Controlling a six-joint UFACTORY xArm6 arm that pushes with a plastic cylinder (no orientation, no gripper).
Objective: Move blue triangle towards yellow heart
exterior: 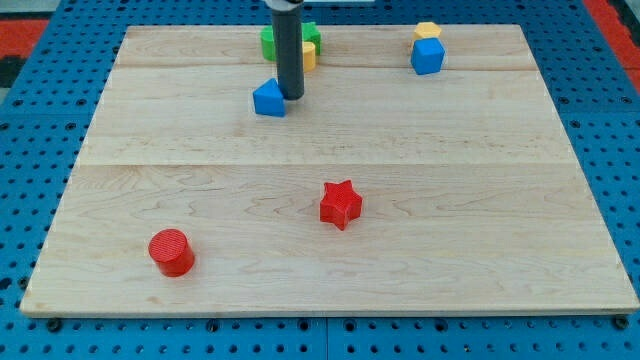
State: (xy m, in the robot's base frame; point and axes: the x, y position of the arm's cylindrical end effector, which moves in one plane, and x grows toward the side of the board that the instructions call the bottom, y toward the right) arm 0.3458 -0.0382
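No jaws: my tip (291,96) | touching blue triangle (268,99) | view's upper middle

Bright, even overhead light fills the frame; blocks cast only small soft shadows, and focus is sharp throughout.

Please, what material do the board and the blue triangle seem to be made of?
The board looks like pale wood with a smooth, faintly glossy finish: grain lines and plank seams show. The blue triangle, just left of my tip, looks like matte plastic with even colour, though painted wood is possible.
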